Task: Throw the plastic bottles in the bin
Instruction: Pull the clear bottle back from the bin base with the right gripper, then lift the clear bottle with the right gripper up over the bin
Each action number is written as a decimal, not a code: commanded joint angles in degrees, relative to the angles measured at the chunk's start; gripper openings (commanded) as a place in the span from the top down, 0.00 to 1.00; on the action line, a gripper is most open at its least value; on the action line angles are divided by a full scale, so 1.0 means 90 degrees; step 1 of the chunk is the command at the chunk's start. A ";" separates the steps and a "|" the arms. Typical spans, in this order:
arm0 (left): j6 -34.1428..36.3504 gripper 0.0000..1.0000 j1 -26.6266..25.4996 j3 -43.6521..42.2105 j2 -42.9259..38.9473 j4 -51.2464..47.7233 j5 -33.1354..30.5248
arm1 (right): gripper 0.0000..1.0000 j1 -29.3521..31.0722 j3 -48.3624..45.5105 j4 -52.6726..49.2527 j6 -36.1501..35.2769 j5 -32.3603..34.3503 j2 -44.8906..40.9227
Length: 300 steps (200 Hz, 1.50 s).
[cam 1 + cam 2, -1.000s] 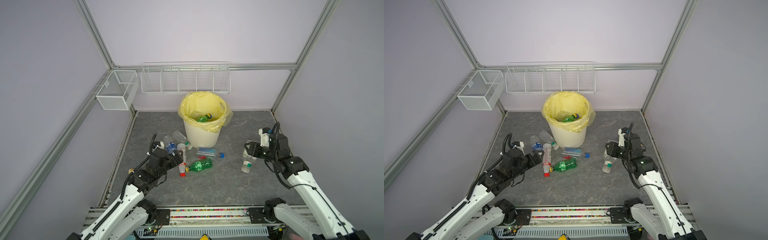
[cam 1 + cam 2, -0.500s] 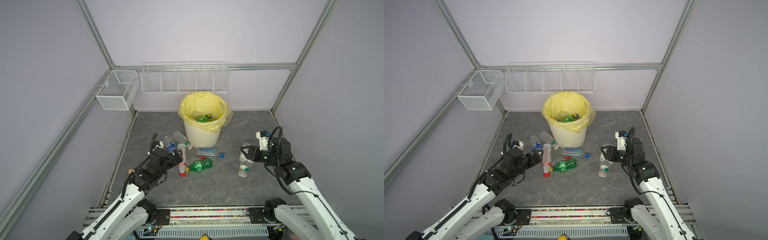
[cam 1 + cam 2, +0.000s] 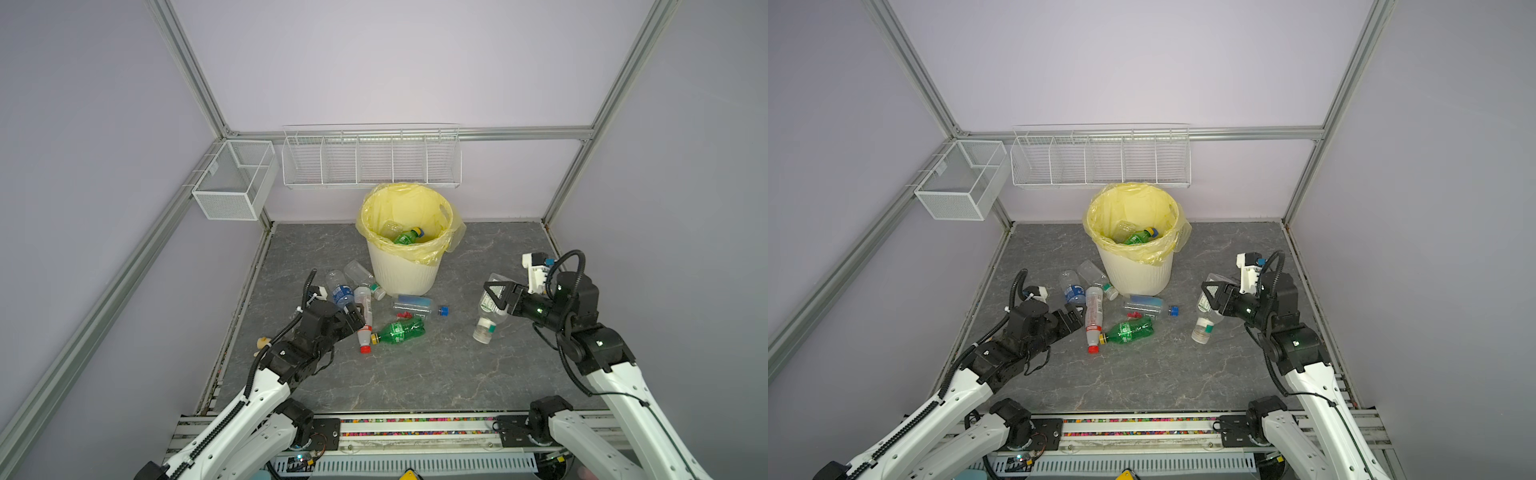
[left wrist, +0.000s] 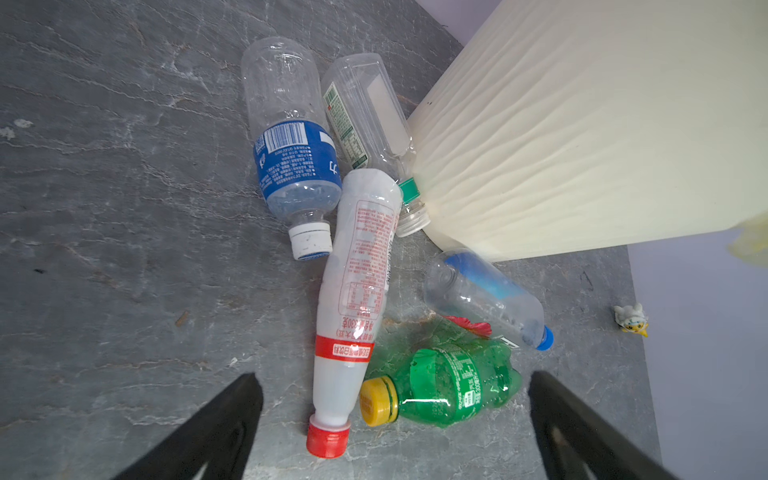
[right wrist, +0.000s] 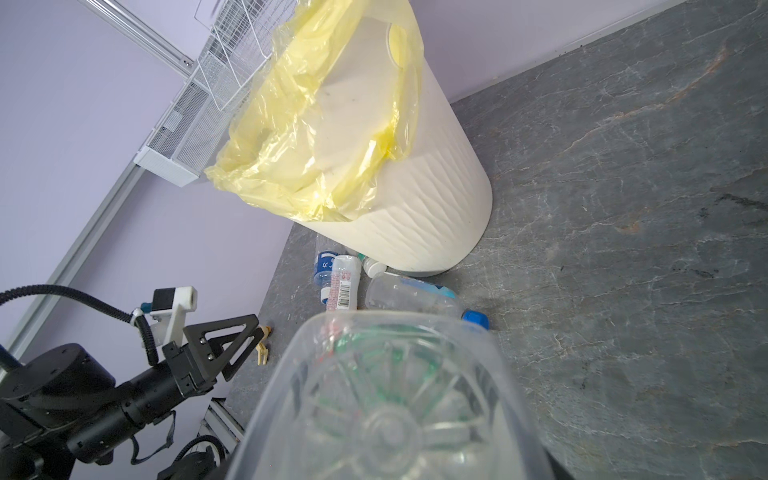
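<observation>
Left hand (image 3: pixel 356 318) was low over the tabletop (image 3: pixel 415 374), fingers spread wide, nothing between them. In the left wrist view the hand (image 4: pixel 392 376) straddled the near ends of two bottles lying just ahead of it. One was the red-capped bottle (image 4: pixel 353 299), milky white, its cap pointing back toward the hand. The other was the green bottle (image 4: pixel 453 386), its yellow cap touching the red-capped one's neck. Neither finger appeared to touch either bottle.

Farther ahead of that hand lay the blue-labelled bottle (image 4: pixel 291 153) and a square clear bottle (image 4: pixel 365 120), the latter with its neck against the foot of the bin (image 4: pixel 582 124). Ahead and to the hand's right, the blue-capped bottle (image 4: pixel 486 299) lay near the bin's base, just beyond the green one. A small yellow toy figure (image 3: pixel 262 343) sat behind the hand, beside the left arm.

Right hand (image 3: pixel 491 296) pinched the clear white-capped bottle (image 3: pixel 484 324) around its body. The cap end hung lowest, below the fingers, and the base faced the wrist camera (image 5: pixel 386 399). Whether the cap cleared the tabletop could not be told.

The bin (image 3: pixel 405 274) stood beyond this hand's fingertips, well apart. It was cream and ribbed, with a yellow bag folded over the rim. Inside it lay a second green bottle (image 3: pixel 405 237) and a clear one (image 3: pixel 390 227).
</observation>
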 commanded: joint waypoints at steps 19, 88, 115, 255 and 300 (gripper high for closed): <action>-0.0150 0.00 0.0009 -0.0179 -0.0109 0.0104 -0.0155 | 0.86 0.0027 0.0457 0.0414 0.0620 -0.0047 0.0174; -0.0129 0.00 0.0009 -0.0210 0.0027 0.0184 -0.0097 | 0.83 0.0037 0.1181 0.0834 0.0941 -0.0125 0.0804; -0.0113 0.00 0.0009 -0.0211 0.0068 0.0213 -0.0096 | 0.83 0.0037 0.1416 0.0896 0.0923 -0.0066 0.1098; 0.0035 0.00 0.0067 -0.0520 0.0059 0.0346 0.0173 | 0.80 0.0973 0.3521 0.1322 0.1072 0.0364 0.3132; -0.0082 0.00 0.0067 -0.0588 -0.0148 0.0255 0.0249 | 0.55 0.1061 0.6340 0.1482 0.1518 0.0978 0.5705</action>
